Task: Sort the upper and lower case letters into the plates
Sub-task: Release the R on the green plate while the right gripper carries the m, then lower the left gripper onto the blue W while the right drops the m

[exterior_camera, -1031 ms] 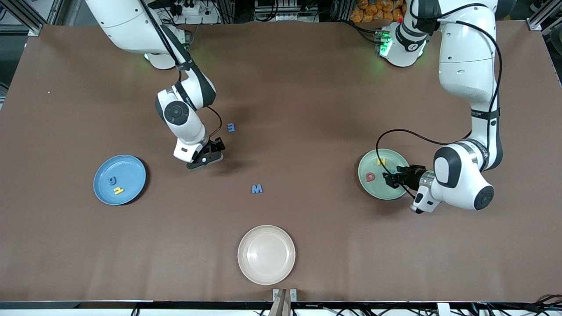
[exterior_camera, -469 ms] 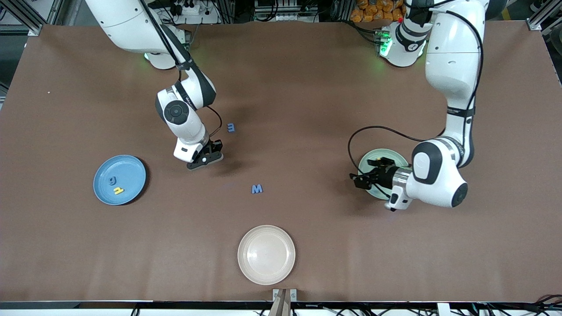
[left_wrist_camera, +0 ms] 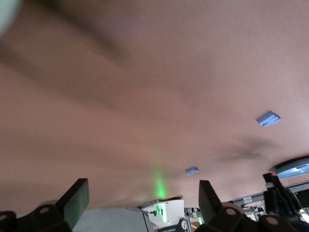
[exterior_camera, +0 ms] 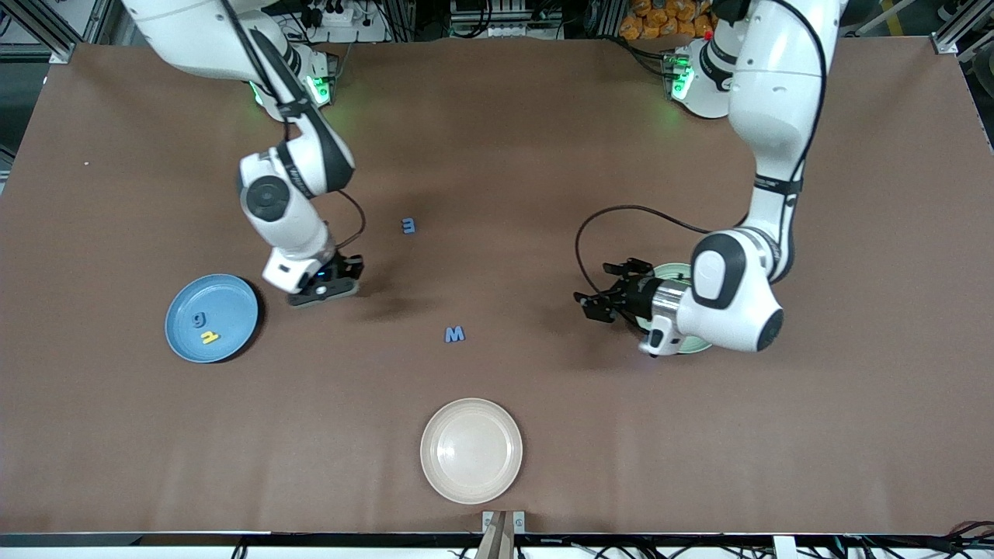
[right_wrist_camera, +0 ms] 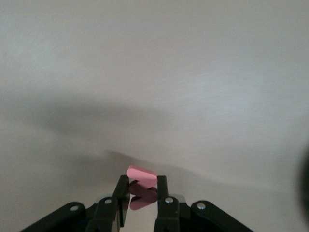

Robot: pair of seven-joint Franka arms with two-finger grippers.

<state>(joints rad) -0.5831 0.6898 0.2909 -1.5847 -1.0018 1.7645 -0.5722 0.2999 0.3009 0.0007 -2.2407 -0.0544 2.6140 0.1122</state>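
Observation:
My right gripper (exterior_camera: pixel 324 286) is shut on a small pink-red letter (right_wrist_camera: pixel 141 173), low over the bare table beside the bright blue plate (exterior_camera: pixel 233 299). That plate holds a blue letter (exterior_camera: pixel 199 318) and a yellow letter (exterior_camera: pixel 210 337). A blue "W" (exterior_camera: pixel 454 334) and a blue "m" (exterior_camera: pixel 408 225) lie on the table's middle; both also show in the left wrist view, the "W" (left_wrist_camera: pixel 268 118) and the "m" (left_wrist_camera: pixel 192 170). My left gripper (exterior_camera: pixel 599 299) is open and empty over the table, just off the mint green plate (exterior_camera: pixel 672 270). The left arm hides most of that plate and any letters in it.
A cream-beige plate (exterior_camera: pixel 471 450) sits empty near the table's front edge, nearer to the camera than the "W". The brown table surface (exterior_camera: pixel 543 194) stretches between the two arms.
My left gripper has left the mint plate and moved toward the table's middle; the arm now covers that plate's letters. My right gripper has moved toward the blue plate, now holding the letter.

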